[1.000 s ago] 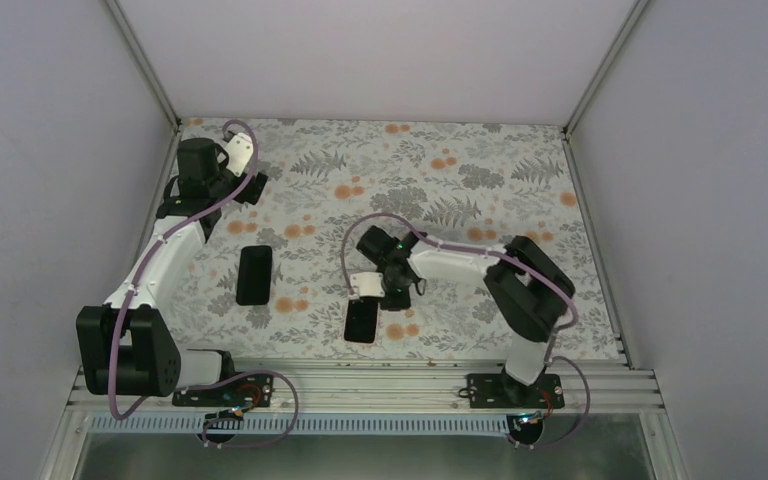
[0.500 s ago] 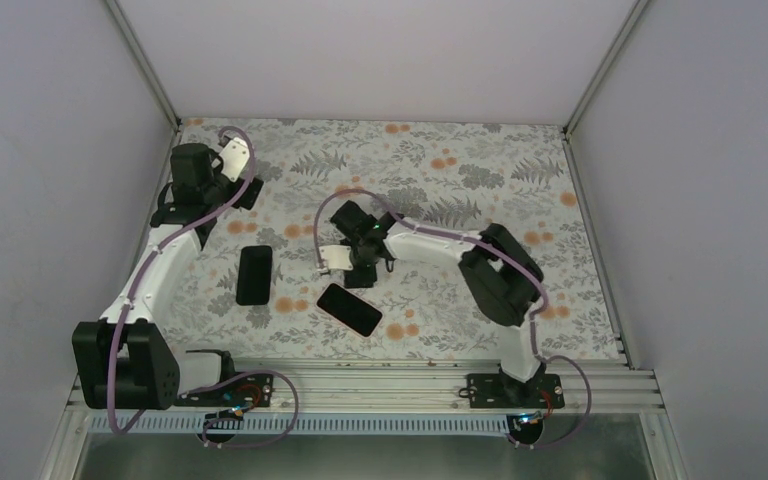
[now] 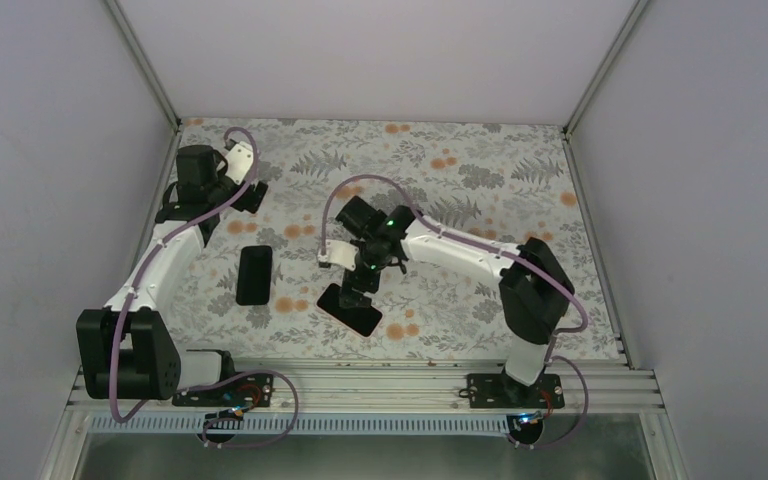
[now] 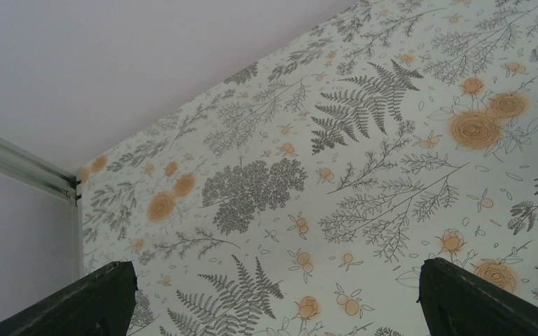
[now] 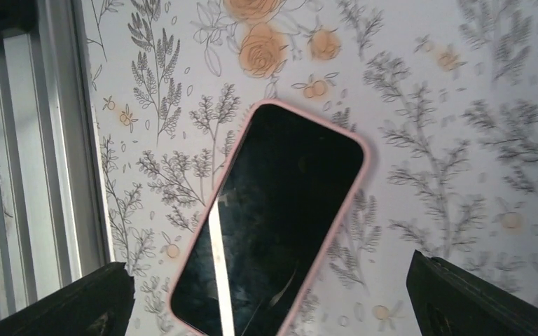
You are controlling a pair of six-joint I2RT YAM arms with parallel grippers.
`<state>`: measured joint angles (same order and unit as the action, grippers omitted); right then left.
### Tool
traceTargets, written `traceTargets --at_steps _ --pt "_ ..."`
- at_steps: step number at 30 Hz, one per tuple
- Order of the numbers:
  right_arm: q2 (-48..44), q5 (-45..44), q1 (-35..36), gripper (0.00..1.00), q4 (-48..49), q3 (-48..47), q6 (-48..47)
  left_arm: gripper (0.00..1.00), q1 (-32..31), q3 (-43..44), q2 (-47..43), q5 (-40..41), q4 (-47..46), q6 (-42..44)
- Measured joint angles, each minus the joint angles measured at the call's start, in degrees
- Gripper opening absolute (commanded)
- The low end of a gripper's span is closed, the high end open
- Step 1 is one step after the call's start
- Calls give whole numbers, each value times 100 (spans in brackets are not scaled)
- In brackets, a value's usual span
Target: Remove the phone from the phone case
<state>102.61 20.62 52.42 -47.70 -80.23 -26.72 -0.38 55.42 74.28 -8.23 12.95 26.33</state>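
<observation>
Phone point(image 3: 350, 309), dark screen up with a thin pink rim, flat on the floral table point(image 3: 480, 170), toward the near middle and just far of the metal rail point(image 3: 360, 372). Impossible to say whether that rim is a case lip or the phone's own edge. Long axis on a diagonal, far-left corner to near-right corner. Directly above it, the right gripper point(image 3: 358, 288), jaws spread wide and holding nothing, one finger well clear on either side in the wrist view, set askew to the phone's length. Probably needs a wrist turn to square the jaws across the narrow width. Off to the left, a black slab point(image 3: 253, 274), possibly an empty case. Farther away at the far left, the left gripper point(image 3: 248, 196), also wide and empty, plainly the more distant arm.
</observation>
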Motion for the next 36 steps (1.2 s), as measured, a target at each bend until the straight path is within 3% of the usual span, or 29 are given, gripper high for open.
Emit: traceTargets --at_steps 4,10,15,22,36 --pt "109 -535 431 100 66 0 608 100 0 -81 0 9 -31 -4" --pt "310 -2430 1071 100 560 2 1784 100 0 -155 0 13 -22 -26" --pt "774 -3093 1279 100 706 -11 2358 100 0 -155 2 13 -15 -44" --pt "1023 -3029 1274 100 592 -13 2664 100 0 -160 2 24 4 -44" --pt "463 -2149 1279 100 483 323 2761 100 0 -173 42 24 109 -44"
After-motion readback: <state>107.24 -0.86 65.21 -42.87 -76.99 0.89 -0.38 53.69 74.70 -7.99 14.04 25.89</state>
